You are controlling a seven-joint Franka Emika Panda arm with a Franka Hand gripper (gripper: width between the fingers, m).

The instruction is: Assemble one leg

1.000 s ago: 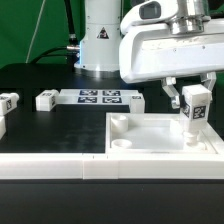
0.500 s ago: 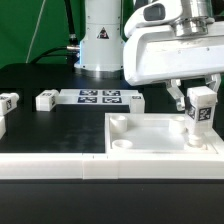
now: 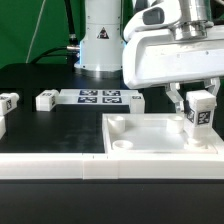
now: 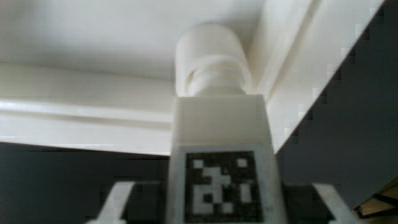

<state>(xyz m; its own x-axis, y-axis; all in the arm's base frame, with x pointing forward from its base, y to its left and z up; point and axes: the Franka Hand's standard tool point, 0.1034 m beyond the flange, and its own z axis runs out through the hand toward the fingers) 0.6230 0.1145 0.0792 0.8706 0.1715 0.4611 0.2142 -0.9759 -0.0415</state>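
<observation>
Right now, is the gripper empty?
No, the gripper is shut on the leg, holding it upright at a corner of the square panel.

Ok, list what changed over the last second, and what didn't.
The gripper, shut on the leg, shifted slightly toward the exterior view's right and a little lower at the square panel. The leg's tagged face kept about the same angle. Nothing was let go. The panel shifted slightly toward the exterior view's left; the marker board and the loose tagged block stayed put.
</observation>
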